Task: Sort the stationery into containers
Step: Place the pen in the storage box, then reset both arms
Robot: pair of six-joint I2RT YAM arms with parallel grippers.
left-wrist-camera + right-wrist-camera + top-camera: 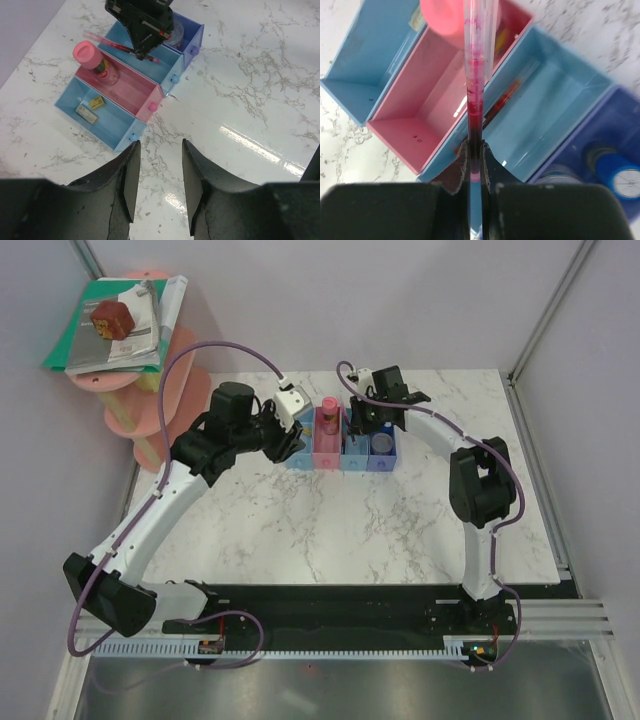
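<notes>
One pen gripped above the trays

Your right gripper [475,150] is clamped on the thin red plastic pen [474,95], above the wall between the pink plastic tray [410,105] and the light blue tray [560,105] beside it. Your left gripper [160,150] hovers half open, empty, over the white marble table [250,100].

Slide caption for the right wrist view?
The right gripper shut on the thin red pen over the pink tray and light blue tray.

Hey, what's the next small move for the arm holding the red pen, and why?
Probably shift the right gripper slightly toward the light blue tray beside the dark blue tray before releasing. It is shut on the red pen, which hangs over the edge shared with the pink tray, so dropping now might miss.
</notes>
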